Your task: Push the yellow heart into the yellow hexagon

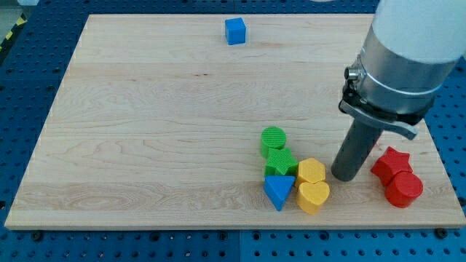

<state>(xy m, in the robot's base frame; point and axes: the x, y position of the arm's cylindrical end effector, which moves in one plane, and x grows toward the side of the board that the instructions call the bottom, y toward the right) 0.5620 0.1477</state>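
Observation:
The yellow heart (313,196) lies near the view's bottom, right of centre. The yellow hexagon (312,172) sits just above it, touching it. My tip (345,177) rests on the board just right of both yellow blocks, a small gap from the hexagon. The arm's grey and white body rises from it toward the view's top right.
A green cylinder (274,139) and a green star-like block (280,161) sit left of the hexagon. A blue triangle (279,191) lies left of the heart. A red star (391,163) and a red cylinder (404,189) lie right of the tip. A blue cube (235,31) sits at the view's top. The wooden board (145,131) ends near the heart.

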